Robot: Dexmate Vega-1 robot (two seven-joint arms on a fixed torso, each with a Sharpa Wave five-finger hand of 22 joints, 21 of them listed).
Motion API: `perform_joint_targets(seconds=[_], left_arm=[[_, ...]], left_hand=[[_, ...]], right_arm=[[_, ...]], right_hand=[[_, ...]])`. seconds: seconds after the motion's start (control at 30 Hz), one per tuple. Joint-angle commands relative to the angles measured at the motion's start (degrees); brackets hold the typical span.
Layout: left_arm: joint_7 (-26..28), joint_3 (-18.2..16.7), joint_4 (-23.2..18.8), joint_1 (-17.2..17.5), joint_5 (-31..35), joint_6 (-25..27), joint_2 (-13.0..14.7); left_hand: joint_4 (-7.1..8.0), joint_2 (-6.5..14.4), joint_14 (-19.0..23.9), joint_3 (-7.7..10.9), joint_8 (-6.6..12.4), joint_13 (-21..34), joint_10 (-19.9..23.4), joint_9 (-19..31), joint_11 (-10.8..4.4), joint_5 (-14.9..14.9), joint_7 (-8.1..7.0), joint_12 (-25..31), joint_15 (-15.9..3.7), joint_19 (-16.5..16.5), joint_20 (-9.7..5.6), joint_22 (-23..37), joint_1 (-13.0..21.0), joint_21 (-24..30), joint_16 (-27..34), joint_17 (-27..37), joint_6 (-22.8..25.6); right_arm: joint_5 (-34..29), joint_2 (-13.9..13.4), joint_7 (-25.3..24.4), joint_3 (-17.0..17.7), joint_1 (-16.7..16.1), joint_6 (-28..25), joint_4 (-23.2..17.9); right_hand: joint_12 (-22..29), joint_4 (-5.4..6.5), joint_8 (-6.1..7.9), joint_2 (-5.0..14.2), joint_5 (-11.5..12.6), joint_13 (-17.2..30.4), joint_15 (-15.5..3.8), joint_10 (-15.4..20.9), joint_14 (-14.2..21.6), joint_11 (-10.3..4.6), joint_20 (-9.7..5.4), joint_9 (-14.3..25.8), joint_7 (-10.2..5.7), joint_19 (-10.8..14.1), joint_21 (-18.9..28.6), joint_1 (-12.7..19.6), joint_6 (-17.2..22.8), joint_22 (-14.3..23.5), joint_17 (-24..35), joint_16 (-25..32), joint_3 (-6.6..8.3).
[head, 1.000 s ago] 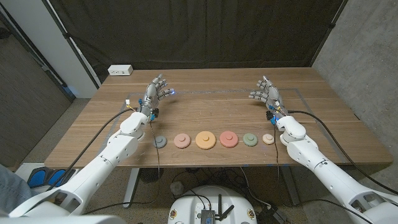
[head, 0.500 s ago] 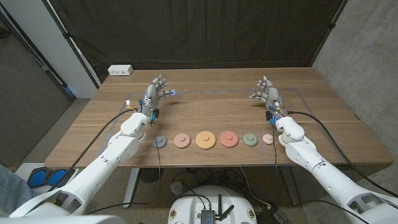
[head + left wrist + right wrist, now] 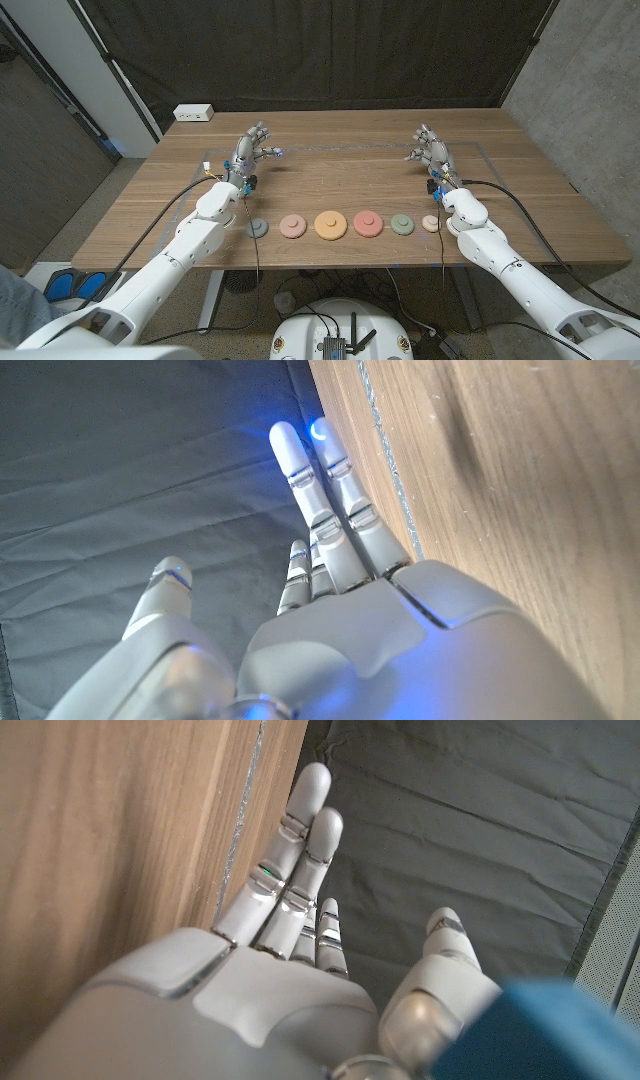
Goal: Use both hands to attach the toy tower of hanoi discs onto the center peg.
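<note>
Several discs lie in a row near the table's front edge: a grey disc (image 3: 258,228), a pink disc (image 3: 293,226), a large orange disc (image 3: 331,224), a red disc (image 3: 367,222) with a raised centre, a green disc (image 3: 402,224) and a small cream disc (image 3: 431,223). My left hand (image 3: 248,152) stands well behind the grey disc, empty, fingers extended towards the far edge. My right hand (image 3: 430,150) stands well behind the cream disc, also empty with fingers extended. The left hand (image 3: 330,620) and the right hand (image 3: 290,970) each reach out over the wood.
A white power strip (image 3: 193,113) lies at the table's far left corner. A dark curtain (image 3: 320,50) hangs behind the wooden table (image 3: 330,180). A thin marked line runs across the wood near the hands. Cables trail from both wrists.
Both hands have stayed almost in place. The discs have not moved.
</note>
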Motion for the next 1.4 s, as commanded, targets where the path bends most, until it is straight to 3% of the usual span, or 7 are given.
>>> perform_joint_targets(seconds=[0.03,0.2,0.5,0.57,0.67,1.1,1.4], left_arm=[[4.36,0.06,-2.26,1.02,1.60,1.81,-0.33],[6.20,0.05,-3.52,1.54,2.29,3.12,-0.14],[7.53,0.54,-5.04,2.15,4.46,4.33,1.06],[7.20,0.45,-5.02,2.22,4.31,4.18,1.14],[7.12,0.32,-4.96,2.34,4.43,3.90,1.24],[7.65,0.13,-3.49,2.45,5.31,1.60,0.37],[7.78,0.60,-3.41,1.88,7.83,1.39,1.44]], left_hand=[[-0.24,-1.17,1.99,-0.31,0.35,0.47,0.34,0.31,-0.61,0.23,-0.29,-0.46,-1.91,2.53,-2.06,3.43,2.55,3.48,6.41,6.76,1.65],[-0.16,-1.78,2.22,-0.10,0.40,0.51,0.00,0.40,-0.54,0.31,-1.00,-0.72,-2.21,3.98,-3.69,4.20,4.21,4.86,10.08,11.27,2.38],[-0.37,-2.90,2.74,0.29,0.14,0.49,-1.65,0.49,-0.57,0.58,-1.25,-1.41,-2.15,4.69,-5.09,5.06,6.38,6.12,14.34,16.57,2.23],[-0.43,-3.00,2.14,0.47,0.09,0.49,-1.72,0.51,-0.91,0.68,-1.38,-1.39,-2.17,4.73,-5.15,4.87,6.97,6.11,14.49,16.96,2.12],[-0.46,-3.06,1.95,0.56,0.04,0.49,-1.67,0.51,-1.07,0.73,-1.24,-1.35,-2.18,4.69,-5.12,4.86,7.33,6.15,14.69,17.26,1.98],[-0.63,-3.45,0.66,1.20,0.22,0.49,-0.12,0.43,-2.47,1.13,0.43,-0.72,-2.18,4.66,-4.98,4.58,10.43,6.51,15.39,17.85,2.43],[-1.20,-3.56,-0.77,2.83,-0.40,0.75,-1.45,0.36,-2.84,2.40,-0.13,-1.17,-2.19,3.13,-5.03,4.62,16.64,6.64,15.97,17.85,0.42]], right_arm=[[-1.49,0.04,-2.46,-0.11,-0.18,-0.59,-0.64],[-2.04,0.20,-3.68,-0.06,-0.46,-0.64,-1.05],[-2.72,1.34,-6.49,0.34,-1.25,0.08,-1.62],[-2.99,1.35,-6.66,0.29,-1.28,0.19,-1.57],[-3.24,1.32,-7.09,0.29,-1.46,0.02,-1.81],[-4.57,-0.22,-8.52,0.05,-2.44,-2.62,-4.66],[-7.33,-0.87,-11.93,-0.11,-3.09,-4.40,-6.66]], right_hand=[[-0.26,0.33,0.12,-0.90,0.12,0.15,-5.34,2.14,3.21,0.36,-1.13,0.18,-0.24,2.65,3.84,1.43,0.97,4.06,5.17,4.16,1.17],[-0.57,0.53,-0.07,-1.73,0.09,-0.27,-5.27,4.09,5.43,1.15,-1.30,0.16,-0.60,4.74,6.54,1.79,1.45,6.69,11.33,8.03,2.00],[-0.29,0.26,-0.14,-4.99,-0.12,0.06,-5.42,8.74,13.37,-1.10,-1.69,-0.06,-1.79,13.37,13.94,3.40,3.27,13.72,16.37,19.47,4.09],[-0.31,0.53,0.19,-5.50,-0.14,0.35,-5.37,9.14,14.39,-2.75,-1.72,-0.20,0.48,13.26,14.03,3.21,4.69,14.27,16.32,21.49,4.43],[-0.59,0.71,0.35,-5.76,-0.11,0.54,-5.33,8.82,14.72,-3.73,-1.71,-0.35,1.33,13.26,14.15,3.01,5.72,14.76,16.29,22.76,4.72],[-1.66,0.82,-0.25,-4.94,0.57,0.87,-5.15,7.31,13.46,-2.72,-1.69,-0.54,2.79,11.87,11.88,3.54,6.07,12.84,16.17,26.01,6.73],[-2.06,-0.78,-0.90,-4.75,2.13,1.23,-5.08,6.34,12.09,-3.18,-1.64,-0.60,1.76,11.77,11.29,7.88,4.94,12.12,16.21,28.20,9.32]])
